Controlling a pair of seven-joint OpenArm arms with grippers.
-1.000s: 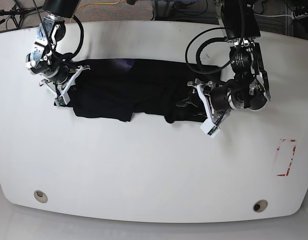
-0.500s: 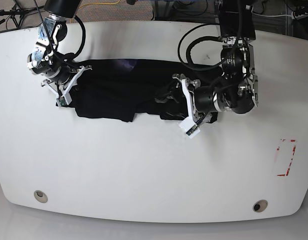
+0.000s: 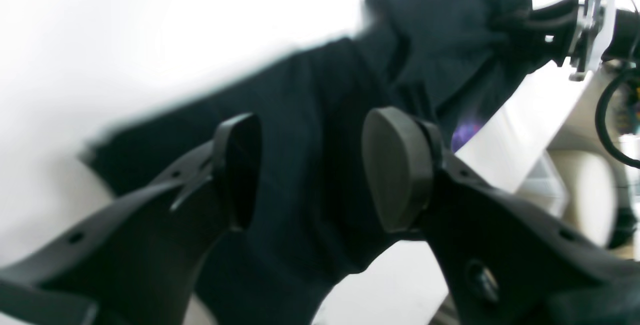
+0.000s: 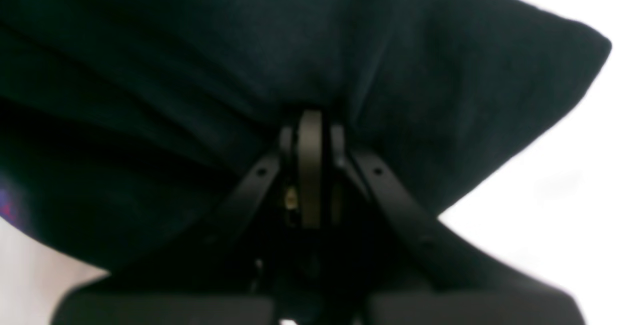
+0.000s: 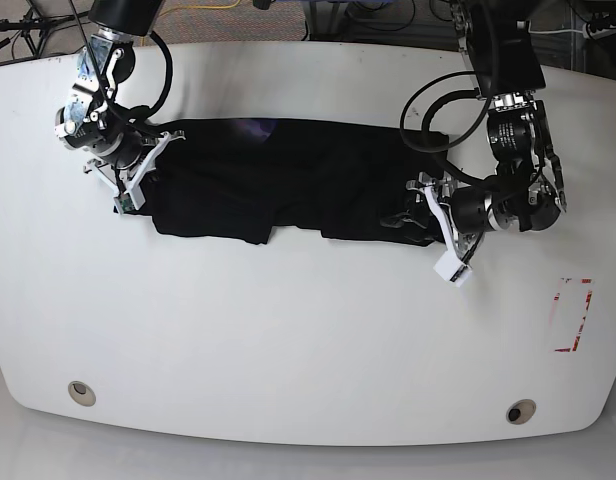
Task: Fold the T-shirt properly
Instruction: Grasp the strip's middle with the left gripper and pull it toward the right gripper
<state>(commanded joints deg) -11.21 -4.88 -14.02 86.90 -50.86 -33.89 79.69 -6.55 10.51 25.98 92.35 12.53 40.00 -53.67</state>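
Note:
The black T-shirt (image 5: 288, 180) lies stretched sideways across the far half of the white table (image 5: 288, 330), with a bit of purple print (image 5: 253, 128) at its far edge. At the shirt's left end my right gripper (image 5: 153, 160) is shut on the cloth. The right wrist view shows its fingers (image 4: 310, 135) pinched together into a fold of the T-shirt (image 4: 250, 40). My left gripper (image 5: 413, 222) is at the shirt's right end. It stands open (image 3: 315, 170), and the black cloth (image 3: 310, 115) shows behind and between its spread pads.
A red-outlined rectangle (image 5: 573, 315) is marked on the table at the right. Two round holes (image 5: 81, 391) (image 5: 520, 411) sit near the front edge. Cables and equipment lie beyond the table's far edge.
The left arm swung in over the shirt's middle, then drew back out to its right end. The shirt's right part now lies flatter. The right arm has kept its place and grip.

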